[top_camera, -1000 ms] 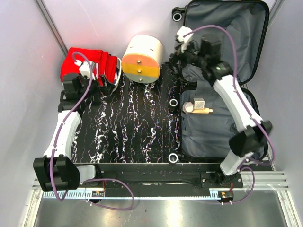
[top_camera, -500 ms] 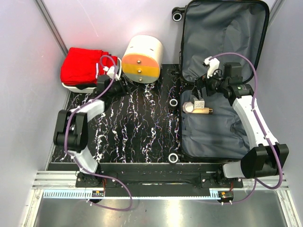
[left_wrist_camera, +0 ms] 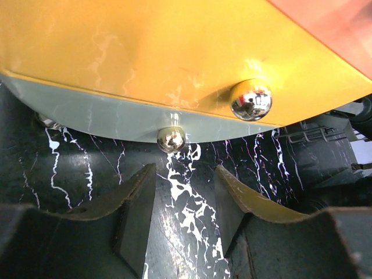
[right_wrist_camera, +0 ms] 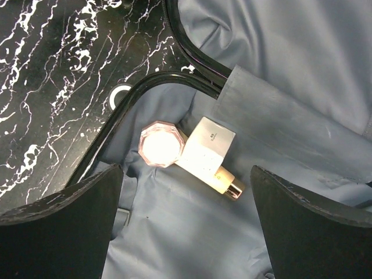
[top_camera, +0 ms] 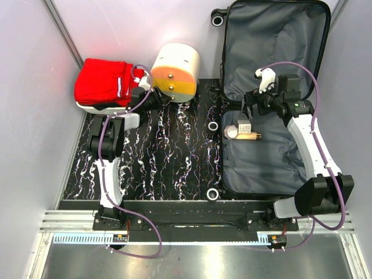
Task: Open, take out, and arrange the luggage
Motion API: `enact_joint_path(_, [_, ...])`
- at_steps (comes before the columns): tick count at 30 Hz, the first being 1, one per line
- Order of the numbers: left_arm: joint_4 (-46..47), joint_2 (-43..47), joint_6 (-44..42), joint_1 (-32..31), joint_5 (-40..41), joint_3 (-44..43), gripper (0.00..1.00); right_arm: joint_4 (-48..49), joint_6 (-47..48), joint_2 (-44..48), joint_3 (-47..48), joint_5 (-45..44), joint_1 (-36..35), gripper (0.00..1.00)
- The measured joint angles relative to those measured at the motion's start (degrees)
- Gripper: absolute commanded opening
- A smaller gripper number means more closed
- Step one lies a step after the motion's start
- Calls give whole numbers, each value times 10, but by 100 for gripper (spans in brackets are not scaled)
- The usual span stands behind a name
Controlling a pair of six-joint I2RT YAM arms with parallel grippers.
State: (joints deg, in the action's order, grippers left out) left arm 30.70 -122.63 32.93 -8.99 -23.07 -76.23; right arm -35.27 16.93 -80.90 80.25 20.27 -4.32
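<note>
The luggage [top_camera: 273, 40] lies open at the right, its grey lining [right_wrist_camera: 192, 244] showing. In its lower half lie a pink jar [right_wrist_camera: 158, 143], a small white box [right_wrist_camera: 206, 148] and a cream bottle [right_wrist_camera: 224, 180]. My right gripper [right_wrist_camera: 185, 174] hangs just above them, wide open and holding nothing; from above the right gripper [top_camera: 249, 107] is near the hinge. My left gripper [left_wrist_camera: 185, 171] sits low over the marbled mat, its jaws partly apart with nothing between. Just ahead is a small metal knob [left_wrist_camera: 171, 138] on the cream-and-orange cylindrical box [top_camera: 174, 72].
Red cloth [top_camera: 103, 81] is folded on a white tray [top_camera: 87, 107] at the back left. A larger metal knob [left_wrist_camera: 251, 99] sits higher on the box's yellow front. Suitcase wheels [top_camera: 213, 126] stick out onto the black marbled mat [top_camera: 168, 157]. Grey walls close both sides.
My left arm swung right from the red cloth to the cylindrical box, and its jaws narrowed. My right arm came down from the lid to above the small items.
</note>
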Motion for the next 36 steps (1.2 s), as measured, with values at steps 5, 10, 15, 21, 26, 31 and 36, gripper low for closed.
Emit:
enact_joint_path(5, [10, -29, 0, -15, 12, -19, 48, -8, 8, 0, 0, -14, 2, 100])
enact_joint_path(10, [12, -44, 3, -25, 21, -34, 49, -11, 9, 0, 0, -23, 3, 100])
enact_joint_path(15, [4, -60, 13, -26, 42, -65, 47, -11, 9, 0, 0, -29, 3, 100])
enact_joint_path(21, [-23, -78, 31, -26, 56, -103, 44, -11, 9, -4, 7, -33, 3, 100])
enact_joint_path(26, [-42, -88, 43, -26, 57, -120, 45, -11, 9, -7, 9, -33, 4, 100])
enact_joint_path(31, [-53, -99, 57, -26, 59, -130, 44, -11, 8, -9, 9, -37, 4, 99])
enact_joint_path(36, [-57, -108, 67, -26, 65, -139, 25, -11, 8, -11, 9, -43, 4, 100])
